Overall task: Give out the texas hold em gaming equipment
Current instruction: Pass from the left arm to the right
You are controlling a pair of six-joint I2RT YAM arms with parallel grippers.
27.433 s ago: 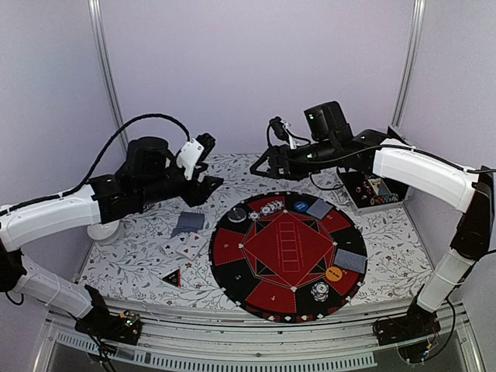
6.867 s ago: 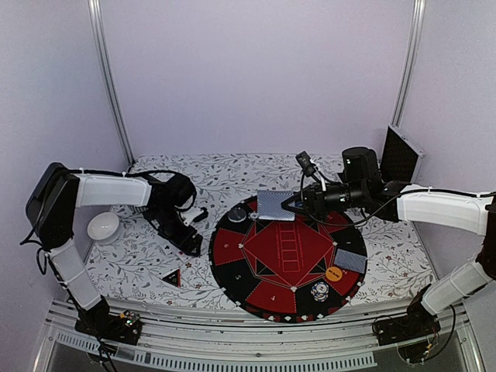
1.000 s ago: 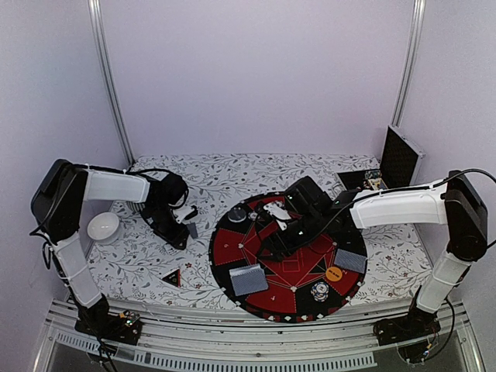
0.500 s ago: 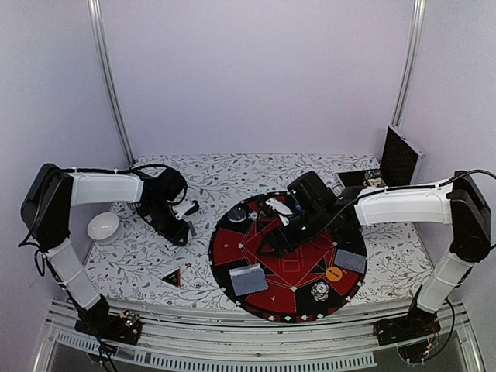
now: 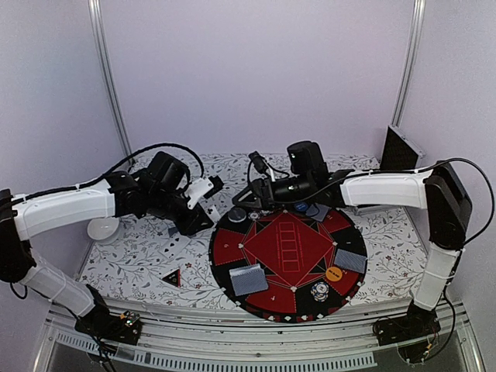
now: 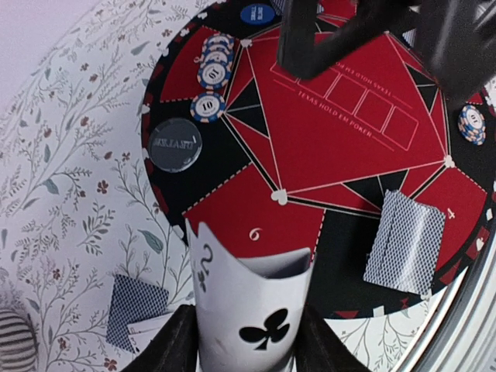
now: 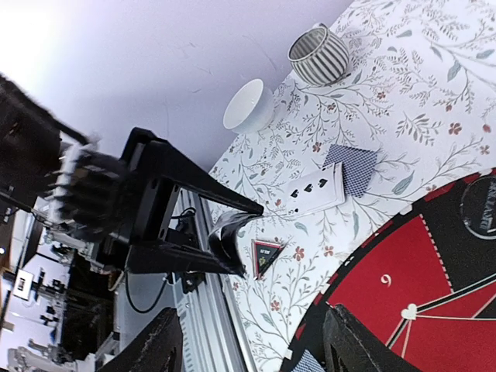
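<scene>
The left pincer (image 6: pixel 246 329) is closed partway on one small white playing card (image 6: pixel 249 298) with a black club on it. The card is squeezed so hard that it bends into a curve between the two black fingers (image 6: pixel 180 341). The left arm (image 5: pixel 70 209) reaches in from the left edge of the top view, and its pincer hangs over the flowery table cloth (image 5: pixel 139 260), just left of the large round red-and-black mat (image 5: pixel 288 246). The right pincer (image 7: pixel 252 318) is wide open and holds nothing. The right arm (image 5: pixel 384 188) stretches in from the right, along the far side of the mat, and its pincer points left, near the other one. Below the left pincer, more cards (image 6: pixel 136 311) lie on the cloth. A pile of grey-blue cards (image 5: pixel 249 279) sits low on the mat. A small black-red triangle (image 5: pixel 172 277) lies on the cloth at the lower left. Poker chips (image 6: pixel 212 71) sit at the mat's upper left in the left wrist view.
</scene>
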